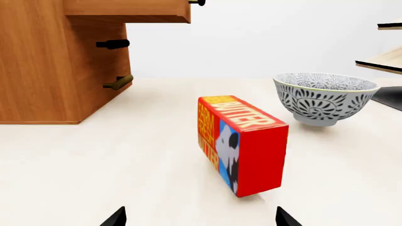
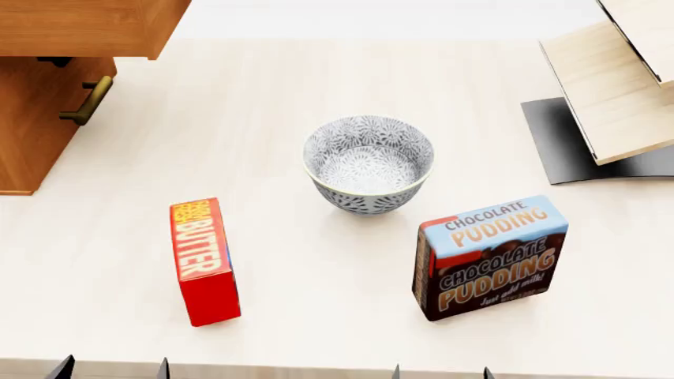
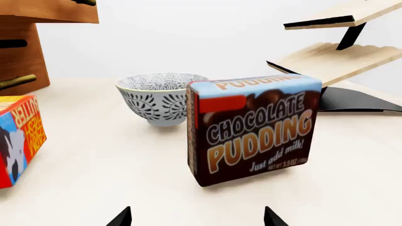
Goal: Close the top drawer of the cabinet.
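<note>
**Top drawer out; both end effectors low at the near edge, empty**

- Top drawer [image 2: 90, 28]: juts forward from the cabinet [image 2: 31, 134] at the far left of the head view, overhanging the lower front. Left wrist view shows its underside and front edge [image 1: 129, 12] well proud of the cabinet body [image 1: 37, 70], a dark handle end just visible at the drawer's front.
- Lower drawer handle [image 2: 87, 101]: brass bar, on the cabinet front below the overhang. A second dark bar sits above it in the left wrist view.
- Cabinet stands on the pale surface [image 2: 295, 79], back left corner.
- Butter box [image 2: 204, 260]: red, lying lengthwise on the surface, near left, well apart from the cabinet.
- Bowl [image 2: 368, 163]: grey patterned, upright, centre, between the two boxes and farther back.
- Chocolate pudding box [image 2: 491, 257]: standing on edge, upright, near right, just beside the bowl but apart from it.
- Pale wooden rack [image 2: 621, 87] on a black base [image 2: 558, 142]: far right.
- Left end effector [image 2: 112, 368]: only two dark finger tips show at the near edge, spread apart, nothing between them. Butter box lies just ahead of it.
- Right end effector [image 2: 441, 371]: same, tips parted, gripping nothing; pudding box ahead.
- Neither end effector touches drawer or cabinet.
</note>
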{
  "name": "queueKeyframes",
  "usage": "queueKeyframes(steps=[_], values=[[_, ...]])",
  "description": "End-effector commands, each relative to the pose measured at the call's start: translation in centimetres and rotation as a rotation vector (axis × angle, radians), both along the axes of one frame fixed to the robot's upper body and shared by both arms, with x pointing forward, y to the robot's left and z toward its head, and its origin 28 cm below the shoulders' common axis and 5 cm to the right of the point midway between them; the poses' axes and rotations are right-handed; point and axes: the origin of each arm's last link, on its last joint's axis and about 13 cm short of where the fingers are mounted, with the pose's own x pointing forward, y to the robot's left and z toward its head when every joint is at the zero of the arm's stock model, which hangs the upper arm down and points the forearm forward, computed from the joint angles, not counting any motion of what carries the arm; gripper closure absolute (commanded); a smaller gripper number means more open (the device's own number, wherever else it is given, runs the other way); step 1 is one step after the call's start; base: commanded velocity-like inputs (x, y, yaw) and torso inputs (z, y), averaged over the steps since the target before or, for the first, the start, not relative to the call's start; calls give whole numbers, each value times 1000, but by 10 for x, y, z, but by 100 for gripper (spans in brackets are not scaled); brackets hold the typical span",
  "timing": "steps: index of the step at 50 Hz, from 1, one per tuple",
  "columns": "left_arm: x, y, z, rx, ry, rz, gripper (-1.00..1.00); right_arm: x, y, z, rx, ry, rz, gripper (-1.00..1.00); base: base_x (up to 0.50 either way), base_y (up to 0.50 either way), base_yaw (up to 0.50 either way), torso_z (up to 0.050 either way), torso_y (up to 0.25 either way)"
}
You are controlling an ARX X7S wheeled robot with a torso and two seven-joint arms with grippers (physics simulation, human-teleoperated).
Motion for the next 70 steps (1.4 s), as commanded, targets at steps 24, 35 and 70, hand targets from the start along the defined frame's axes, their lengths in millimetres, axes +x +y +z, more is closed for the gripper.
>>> queueKeyframes(steps=[24, 35, 70], values=[[-9, -2, 40, 66, -131, -47, -100, 0, -6, 44, -36, -100, -71, -100, 0, 0, 0, 0, 0], [-26, 2, 112, 24, -318, -47, -100, -17, -3, 125, 12, -307, -46, -100, 0, 0, 0, 0, 0], [-36, -3, 131, 53, -373, -69, -100, -18, 0, 130, -66, -299, -59, -100, 116, 4, 0, 0, 0]])
